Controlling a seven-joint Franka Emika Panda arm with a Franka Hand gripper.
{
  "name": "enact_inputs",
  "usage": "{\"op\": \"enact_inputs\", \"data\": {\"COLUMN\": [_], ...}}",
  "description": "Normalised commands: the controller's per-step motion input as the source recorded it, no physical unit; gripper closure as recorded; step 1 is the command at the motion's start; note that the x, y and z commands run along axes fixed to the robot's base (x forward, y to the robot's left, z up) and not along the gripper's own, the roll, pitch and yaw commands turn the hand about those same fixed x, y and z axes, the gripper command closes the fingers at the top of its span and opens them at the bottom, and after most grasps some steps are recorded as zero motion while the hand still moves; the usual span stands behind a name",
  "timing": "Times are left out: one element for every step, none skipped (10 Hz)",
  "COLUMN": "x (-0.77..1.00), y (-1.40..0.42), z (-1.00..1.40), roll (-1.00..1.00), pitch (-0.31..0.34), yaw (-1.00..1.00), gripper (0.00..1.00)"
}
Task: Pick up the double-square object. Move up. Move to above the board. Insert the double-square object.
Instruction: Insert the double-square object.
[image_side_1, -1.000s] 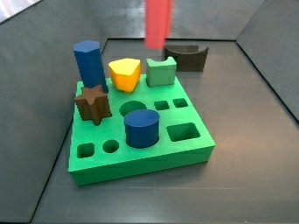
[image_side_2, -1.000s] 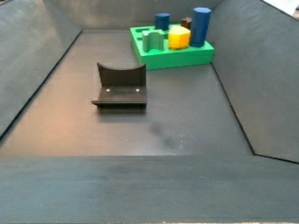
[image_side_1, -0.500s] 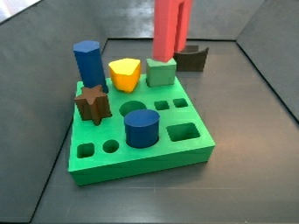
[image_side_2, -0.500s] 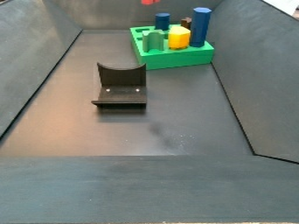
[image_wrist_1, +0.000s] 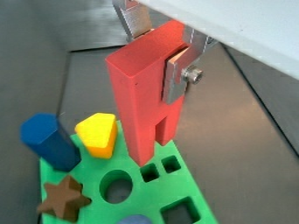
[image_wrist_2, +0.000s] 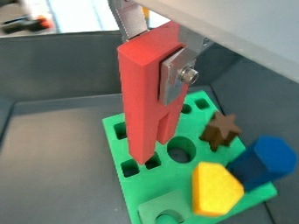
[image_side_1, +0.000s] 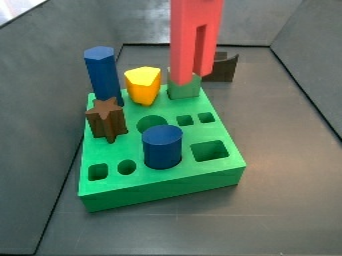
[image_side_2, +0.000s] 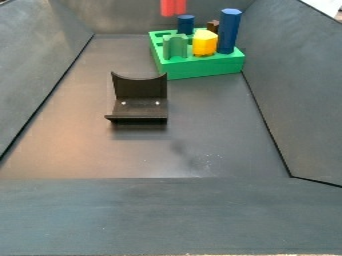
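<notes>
My gripper is shut on the upper end of the double-square object, a tall red block of two bars. One silver finger presses its side; the other shows behind it. The same grip shows in a wrist view. The red block hangs upright above the back of the green board, its lower end over two small square holes. In a side view only its lower tip shows above the board; the gripper is out of view there.
On the board stand a blue hexagonal column, a yellow piece, a brown star and a blue cylinder. The dark fixture stands on the floor beside the board. Grey walls enclose the floor.
The red block has come down and forward over the back of the board. Its lower end now shows in both side views.
</notes>
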Motion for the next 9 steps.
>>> {"op": "enact_inputs", "data": {"x": [0.00,0.01,0.02,0.03,0.06,0.25,0.79,0.91,0.54], "y": [0.00,0.00,0.00,0.00,0.00,0.00,-0.01,-0.01,0.00], "z": [-0.42,-0.48,-0.53,-0.57,-0.59,-0.61,-0.42,-0.35,-0.17], "roll": [0.01,0.03,0.05,0.08,0.07,0.06,0.00,0.00,0.00], "pitch": [-0.050,-0.043,-0.034,-0.024,-0.019,-0.043,-0.030,-0.019,0.000], "yaw": [-1.00,-1.00,-1.00,-1.00,-1.00,-0.87,-0.37,-0.25,-0.19], "gripper": [1.00,1.00,1.00,1.00,1.00,1.00,1.00,1.00,1.00]}}
